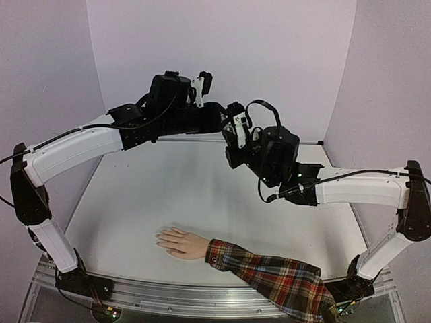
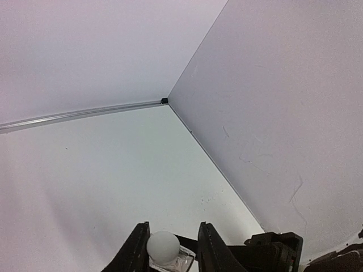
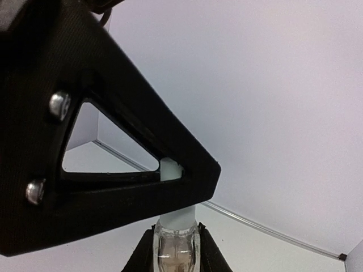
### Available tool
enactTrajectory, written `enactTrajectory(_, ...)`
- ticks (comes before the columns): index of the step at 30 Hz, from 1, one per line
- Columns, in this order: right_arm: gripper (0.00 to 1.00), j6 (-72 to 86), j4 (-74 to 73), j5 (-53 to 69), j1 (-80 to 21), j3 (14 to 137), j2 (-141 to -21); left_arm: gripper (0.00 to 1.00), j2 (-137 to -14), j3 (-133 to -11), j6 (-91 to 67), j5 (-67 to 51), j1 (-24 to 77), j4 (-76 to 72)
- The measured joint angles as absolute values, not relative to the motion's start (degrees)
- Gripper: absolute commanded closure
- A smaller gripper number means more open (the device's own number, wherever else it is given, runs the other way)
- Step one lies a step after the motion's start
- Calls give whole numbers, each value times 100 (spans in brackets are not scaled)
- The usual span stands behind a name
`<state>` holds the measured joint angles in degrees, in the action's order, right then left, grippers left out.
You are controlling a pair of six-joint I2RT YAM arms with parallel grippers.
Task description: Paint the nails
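left pincer (image 2: 172, 238): open around white cap (image 2: 163, 246)
right pincer (image 3: 176, 232): gripped bottle (image 3: 176, 254)
pose: both held high, pincers adjacent
hand (image 1: 178, 241): near edge, top view only

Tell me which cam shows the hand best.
Top external: the hand lies on the table, fingers spread, plaid sleeve attached, though too small for nail detail. Neither wrist view shows it.

My left white-and-black jointed arm (image 1: 74, 149) reaches up and inward; my right white-and-black jointed arm (image 1: 360, 185) mirrors it, and the wrists meet high at centre; my left black two-finger gripper (image 2: 173, 233) is open around a small round white cap (image 2: 163, 246); my right black two-finger gripper (image 3: 176, 252) clamps a small clear glass bottle (image 3: 177, 222), with my left finger crossing just above it.
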<state>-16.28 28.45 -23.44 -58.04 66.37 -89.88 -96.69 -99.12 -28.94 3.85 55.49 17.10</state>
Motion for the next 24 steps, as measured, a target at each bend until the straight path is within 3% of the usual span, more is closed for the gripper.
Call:
enactTrajectory(1, 100, -1666, 2857, -2258, -5781, 6577, -8963, 41, -9668, -9877, -2894, 248, 5545, 1692)
enactTrajectory(4, 100, -1728, 2825, -1596, -5637, 6220, -8704, 26, -9511, -9489, -2878, -285, 5548, 1402)
enactTrajectory(11, 100, -1114, 2730, 1402, -4709, 5579, -7856, 16, -8663, -7982, -3209, -2320, 5137, 190)
enactTrajectory(14, 100, -760, 2797, 2491, -4378, 5577, -7696, 23, -8549, -7856, -3275, -2901, 4991, -209)
enactTrajectory(18, 100, -383, 2883, 3532, -4346, 5581, -7683, 44, -8545, -7857, -3303, -3313, 5003, -514)
enactTrajectory(24, 100, 16, 3076, 4020, -4359, 5582, -7739, 65, -8556, -7867, -3259, -3496, 5024, -586)
